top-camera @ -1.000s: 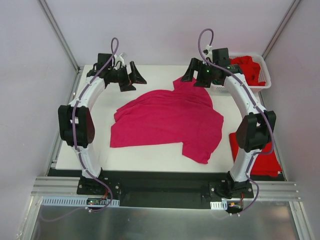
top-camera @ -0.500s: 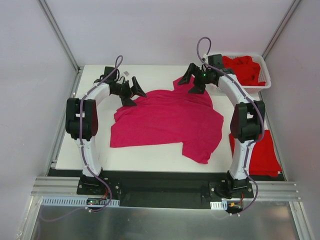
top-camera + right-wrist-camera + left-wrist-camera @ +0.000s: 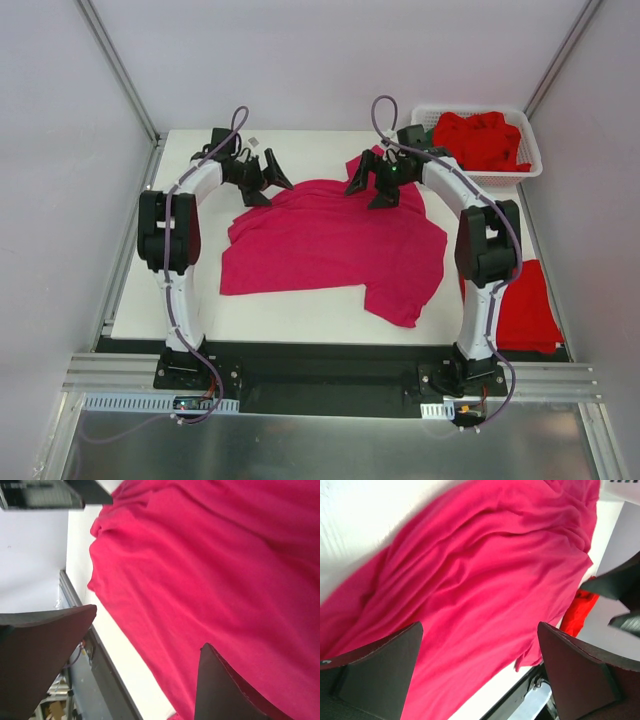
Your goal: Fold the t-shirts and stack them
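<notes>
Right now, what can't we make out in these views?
Magenta t-shirt, far end: in the top view the right fingers cover it, and both wrist views crop it.
Red shirts in the basket: heaped in the top view, count unreadable.
Red stack by the right base: the right arm hides its left edge, and the layers are too small to count.

A white table (image 3: pixel 300 318) stands between pale grey walls (image 3: pixel 320 60), evenly lit.

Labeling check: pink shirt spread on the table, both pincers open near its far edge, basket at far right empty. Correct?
No: the basket is not empty; red shirts lie in it, as the top view shows. The rest holds: pink shirt spread on the table, left pincer and right pincer open near its far edge.
</notes>
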`<state>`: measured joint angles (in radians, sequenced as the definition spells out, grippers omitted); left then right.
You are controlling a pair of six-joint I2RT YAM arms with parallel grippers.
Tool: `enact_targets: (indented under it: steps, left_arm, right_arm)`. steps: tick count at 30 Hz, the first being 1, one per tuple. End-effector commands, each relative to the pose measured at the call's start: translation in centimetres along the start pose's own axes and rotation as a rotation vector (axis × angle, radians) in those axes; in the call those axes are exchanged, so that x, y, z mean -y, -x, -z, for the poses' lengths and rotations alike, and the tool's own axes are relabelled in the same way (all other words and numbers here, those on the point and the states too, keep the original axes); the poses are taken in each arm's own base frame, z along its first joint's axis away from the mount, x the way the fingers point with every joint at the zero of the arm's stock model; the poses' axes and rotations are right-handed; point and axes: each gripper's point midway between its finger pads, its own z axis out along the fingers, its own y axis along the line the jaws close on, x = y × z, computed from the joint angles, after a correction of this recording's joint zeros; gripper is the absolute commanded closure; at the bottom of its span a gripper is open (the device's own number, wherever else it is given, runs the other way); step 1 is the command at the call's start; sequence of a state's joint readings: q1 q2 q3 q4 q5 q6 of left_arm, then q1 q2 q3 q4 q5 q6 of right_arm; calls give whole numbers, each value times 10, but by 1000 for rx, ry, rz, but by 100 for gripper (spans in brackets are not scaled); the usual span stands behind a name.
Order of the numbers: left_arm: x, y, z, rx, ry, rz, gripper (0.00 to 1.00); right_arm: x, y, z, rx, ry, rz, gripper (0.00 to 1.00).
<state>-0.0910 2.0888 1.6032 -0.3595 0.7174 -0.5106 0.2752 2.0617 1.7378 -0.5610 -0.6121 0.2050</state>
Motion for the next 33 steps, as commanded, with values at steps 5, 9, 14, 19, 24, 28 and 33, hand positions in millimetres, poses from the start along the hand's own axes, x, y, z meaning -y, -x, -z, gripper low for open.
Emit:
enact_targets:
  steps: [5, 9, 14, 19, 24, 28, 33]
  left_arm:
    - [-19, 12, -6, -4, 108, -35, 1]
    - [-23, 27, 0, 29, 179, -75, 1]
    - [-32, 55, 9, 90, 305, -120, 1]
    - [-33, 69, 9, 86, 334, -124, 1]
    - [-4, 44, 11, 27, 234, -106, 1]
    - [3, 22, 4, -20, 234, -137, 1]
    - [-21, -20, -7, -122, 284, -100, 1]
  right_arm:
    - [-2, -14, -4, -66, 46, -30, 4]
    - [-8, -16, -6, -88, 78, -69, 4]
    - [-21, -20, 0, -91, 104, -62, 4]
    - [-37, -26, 13, -80, 123, -20, 4]
    - [-48, -23, 20, -63, 140, 2, 4]
    - [-53, -22, 18, -67, 153, 7, 4]
    - [-51, -27, 10, -94, 158, 4, 4]
